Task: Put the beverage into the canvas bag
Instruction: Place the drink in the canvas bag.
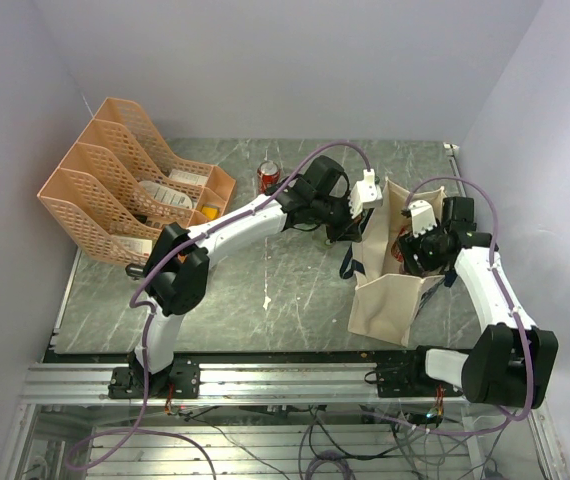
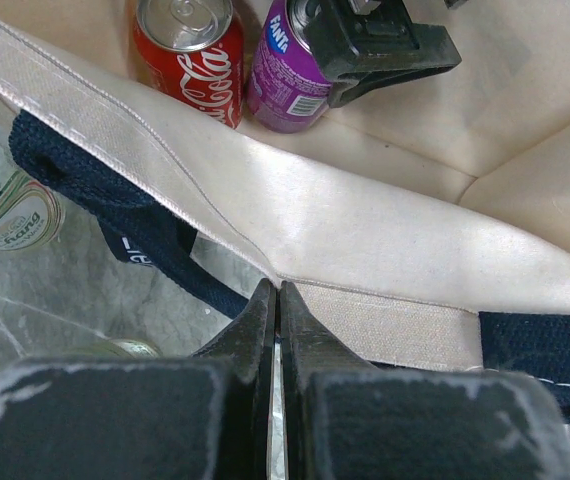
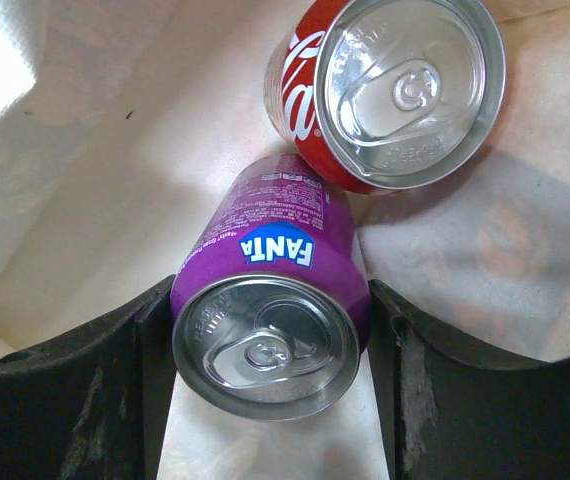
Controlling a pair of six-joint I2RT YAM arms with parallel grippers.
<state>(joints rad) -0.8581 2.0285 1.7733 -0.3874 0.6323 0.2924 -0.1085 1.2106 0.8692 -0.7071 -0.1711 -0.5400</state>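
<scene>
Purple Fanta can (image 3: 270,310) inside canvas bag (image 1: 385,300), clamped between right gripper (image 3: 270,335) jaws, base hidden; red Coca-Cola can (image 3: 395,90) at its 1 o'clock. Left gripper (image 2: 278,300) jaws together on bag rim.

1 canvas bag (image 1: 385,300). Cans inside it: 2, i.e. 1 red Coke can (image 3: 385,90) + 1 purple Fanta can (image 3: 275,300). Outside, on the tabletop: 1 more red can (image 1: 268,177), 1 Chang container (image 2: 5,205) (can or btl, unclear). Orange file trays (image 1: 115,190): 1 joined rack, slot no. unclear. Robot arms: 2 (L (image 1: 235,225), R (image 1: 490,285)).
</scene>
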